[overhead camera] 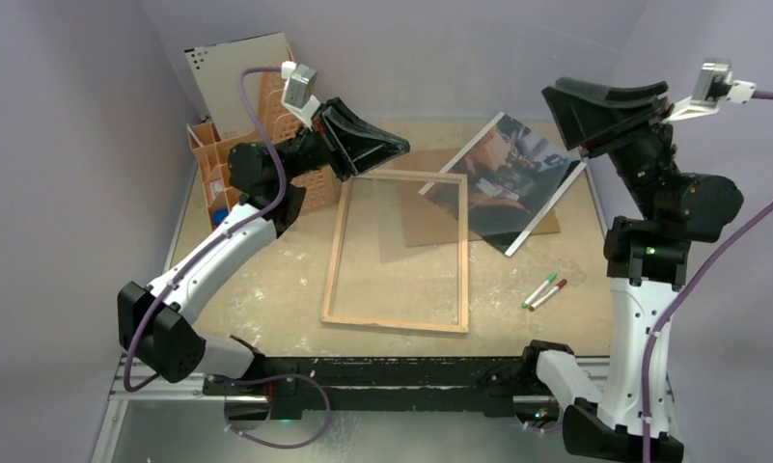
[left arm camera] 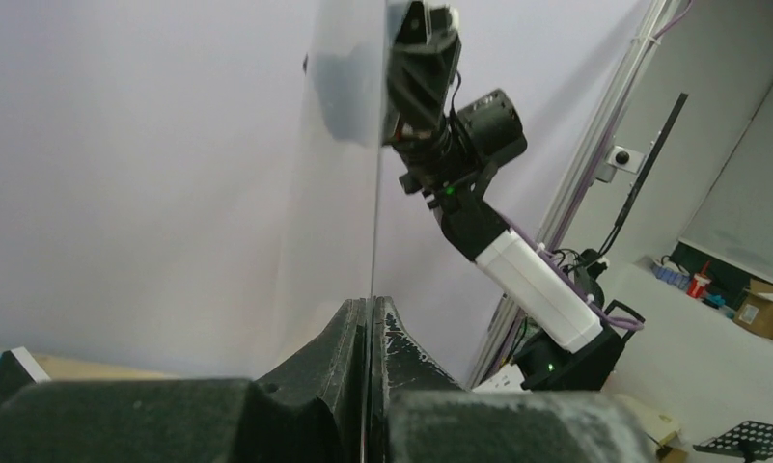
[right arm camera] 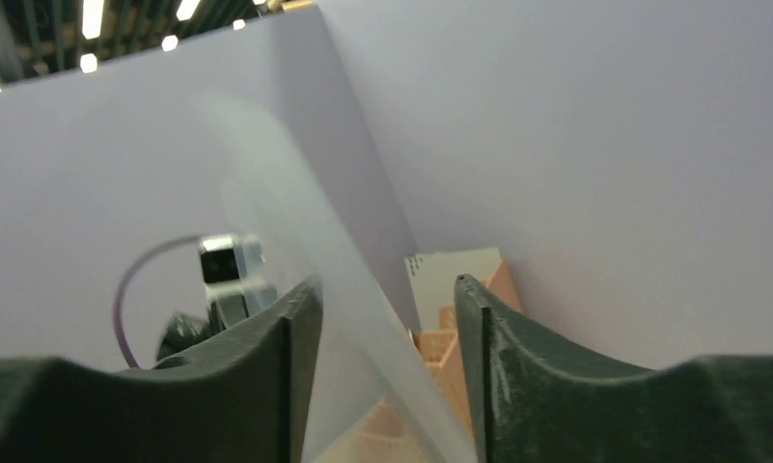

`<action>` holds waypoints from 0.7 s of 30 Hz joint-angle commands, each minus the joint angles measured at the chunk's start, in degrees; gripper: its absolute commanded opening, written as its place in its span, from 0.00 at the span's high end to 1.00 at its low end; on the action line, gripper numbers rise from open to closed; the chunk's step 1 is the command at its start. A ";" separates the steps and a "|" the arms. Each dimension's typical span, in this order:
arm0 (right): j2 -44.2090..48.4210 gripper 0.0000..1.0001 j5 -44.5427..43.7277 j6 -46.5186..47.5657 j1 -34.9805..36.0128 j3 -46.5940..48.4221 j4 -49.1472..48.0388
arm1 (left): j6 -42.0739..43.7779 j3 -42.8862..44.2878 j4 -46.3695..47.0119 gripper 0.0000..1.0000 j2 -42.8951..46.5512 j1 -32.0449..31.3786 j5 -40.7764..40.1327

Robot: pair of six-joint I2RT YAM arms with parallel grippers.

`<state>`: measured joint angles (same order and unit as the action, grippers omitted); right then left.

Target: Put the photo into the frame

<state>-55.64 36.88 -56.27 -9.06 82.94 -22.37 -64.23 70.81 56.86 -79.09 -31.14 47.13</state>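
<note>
Left tool [left arm camera: 372, 304]: clamped tight on one edge of the clear sheet [left arm camera: 348, 145], which rises edge-on out of the pinch.
Right tool [right arm camera: 387, 285]: jaws parted, with the far end of the sheet passing loosely through the gap. It seems to lean toward one finger, and neither finger grips it.
Clear sheet: up in the air between the two tools, and very hard to make out from above.
Frame [overhead camera: 336, 260]: flat on the middle of the bench [overhead camera: 266, 280], wood rim up, with nothing visibly seated in it.
Photo [overhead camera: 517, 174]: picture side up at the far right of the bench. It lies partly on the brown backing sheet [overhead camera: 546, 224], close to the frame's far right corner, and no tool touches it.
Step in hand (judged): the clear sheet is being handled, and the photo is not yet in the frame.
Risk, sag: with only one edge pinched, the free end could droop or swing down and strike the frame's rim or the photo.
Risk, slip: the pinch is narrow and the sheet is thin and slick. A turn of the left wrist might let it slide out and drop.
Risk, snag: if the right arm pulls away sideways while the sheet sits between its fingers, a finger could drag the sheet. That would twist it against the left tool's hold.
Risk, photo: the glossy print could be scuffed or pushed off the backing sheet if the clear sheet lands on it.
Risk, clutter: two markers [overhead camera: 544, 289] lie just right of the frame. The orange organiser [overhead camera: 218, 164] stands close behind the left arm, where a wide swing could knock it.
</note>
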 commanded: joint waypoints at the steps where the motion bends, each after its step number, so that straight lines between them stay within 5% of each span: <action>1: 2.67 0.40 8.35 4.66 0.18 -5.76 -2.92 | 1.64 9.43 -6.23 1.00 -0.70 2.21 -1.40; 13: 7.64 0.17 10.78 7.48 0.18 -19.00 -10.88 | -6.29 18.45 -6.06 1.00 -5.02 8.17 1.05; 16: 7.60 0.19 11.36 2.54 0.18 -22.62 -18.03 | -6.37 19.33 -6.27 1.00 -4.68 8.29 0.66; 21: 7.18 0.37 12.85 -7.48 0.18 -27.43 -33.57 | -6.49 18.62 -7.09 1.00 -3.61 8.37 -1.21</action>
<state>-48.58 47.88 -55.29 -8.99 57.63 -39.97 -69.49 87.64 48.66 -84.64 -23.24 48.16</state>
